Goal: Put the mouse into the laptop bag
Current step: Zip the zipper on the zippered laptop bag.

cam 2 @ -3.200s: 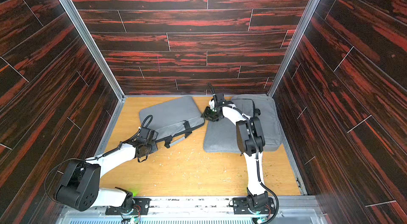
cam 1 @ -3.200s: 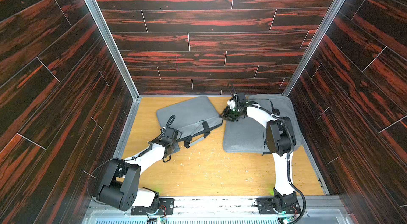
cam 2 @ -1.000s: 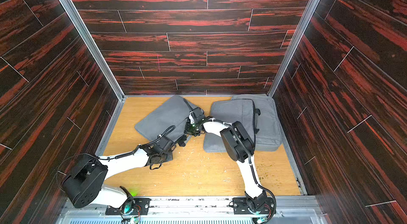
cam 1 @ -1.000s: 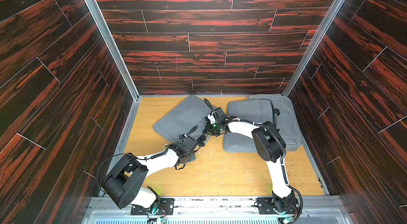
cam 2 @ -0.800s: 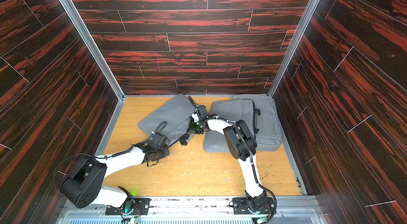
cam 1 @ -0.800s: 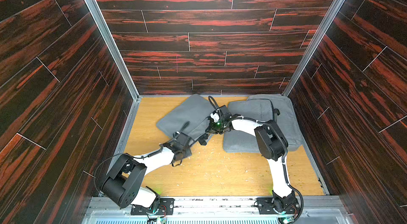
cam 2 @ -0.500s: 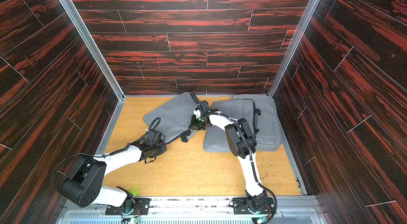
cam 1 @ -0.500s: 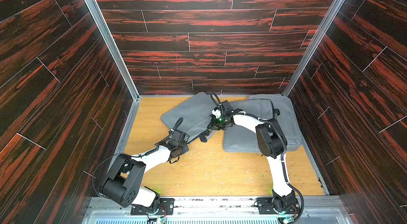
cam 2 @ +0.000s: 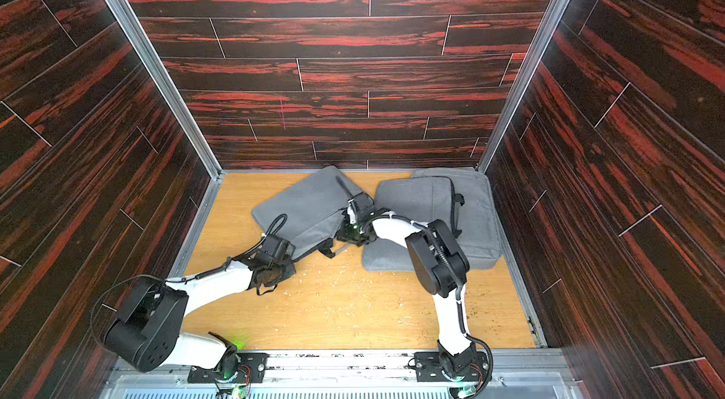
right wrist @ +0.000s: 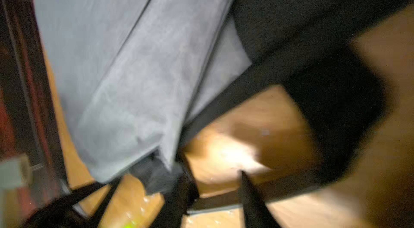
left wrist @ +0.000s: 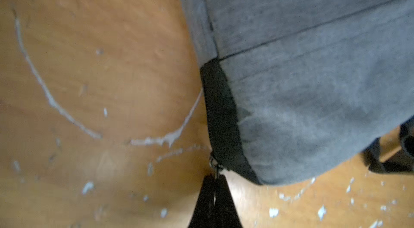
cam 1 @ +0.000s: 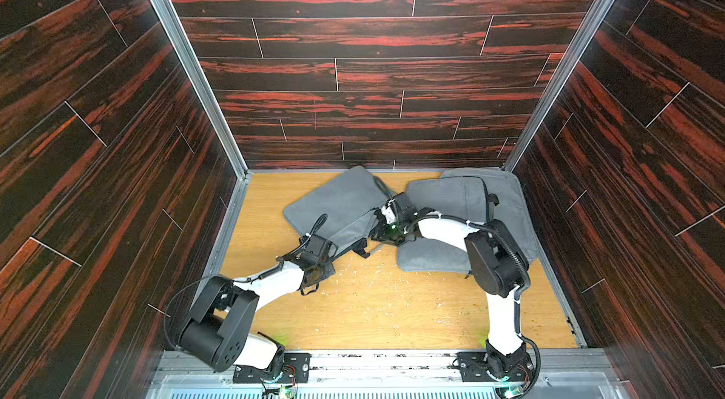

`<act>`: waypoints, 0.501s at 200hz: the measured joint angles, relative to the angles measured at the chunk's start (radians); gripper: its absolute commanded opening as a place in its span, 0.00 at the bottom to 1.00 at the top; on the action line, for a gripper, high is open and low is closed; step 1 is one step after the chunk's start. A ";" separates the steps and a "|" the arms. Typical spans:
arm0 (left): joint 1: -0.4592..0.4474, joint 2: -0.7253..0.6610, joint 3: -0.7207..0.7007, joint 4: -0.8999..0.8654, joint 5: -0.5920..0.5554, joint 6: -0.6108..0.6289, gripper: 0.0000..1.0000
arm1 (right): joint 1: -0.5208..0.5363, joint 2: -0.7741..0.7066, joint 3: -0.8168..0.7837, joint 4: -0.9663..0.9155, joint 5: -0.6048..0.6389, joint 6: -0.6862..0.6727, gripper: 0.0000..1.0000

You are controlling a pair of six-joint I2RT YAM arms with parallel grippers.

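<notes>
Nearest the camera head, at the front edge of the desk (cam 1: 392, 310), two arm bases are being shown in both top views, one for the left arm (cam 1: 270, 285) and one for the right arm (cam 1: 498, 259). Just beyond, the left pincer (left wrist: 214, 185) is being clamped fully shut on the metal zipper pull (left wrist: 215, 167) at a black-trimmed corner of the laptop bag (cam 1: 337, 205). This pinch is being revealed only by the left wrist view, since from above it is being covered by the wrist. A curved white scratch (left wrist: 44, 90) on the wood is also being shown there in close detail.

Farther in, at mid-desk, the right pincer (right wrist: 216, 193) is being held low at the edge of the laptop bag that faces the other bags. Its two fingers are parted a little, with a dark strap of the bag between them over the wood and nothing seen gripped. That gap is being given only by the blurred right wrist view. From above, just the wrist's back and a green light (cam 1: 392, 226) are being shown.

Three gray bags are being counted, all three together only from above. The laptop bag is lying tilted left of centre. Toward the far right corner a smaller gray bag (cam 1: 443, 197) is being carried on a larger gray bag (cam 1: 510, 212). The mouse is not being shown in any view, so its place cannot be told. Farthest back, three dark red-streaked walls (cam 1: 353, 36) are being seen around the desk.
</notes>
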 measured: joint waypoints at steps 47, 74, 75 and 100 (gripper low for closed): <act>-0.077 -0.064 -0.057 -0.004 -0.007 -0.053 0.00 | -0.015 0.132 0.158 -0.029 -0.013 0.016 0.05; -0.141 -0.066 -0.071 0.028 -0.018 -0.095 0.00 | -0.020 0.216 0.312 -0.110 -0.015 -0.006 0.07; -0.145 -0.066 -0.071 0.029 -0.018 -0.095 0.00 | -0.021 0.220 0.322 -0.113 -0.013 -0.006 0.08; -0.209 -0.023 -0.051 0.064 -0.025 -0.121 0.00 | -0.024 0.310 0.477 -0.149 -0.024 -0.031 0.14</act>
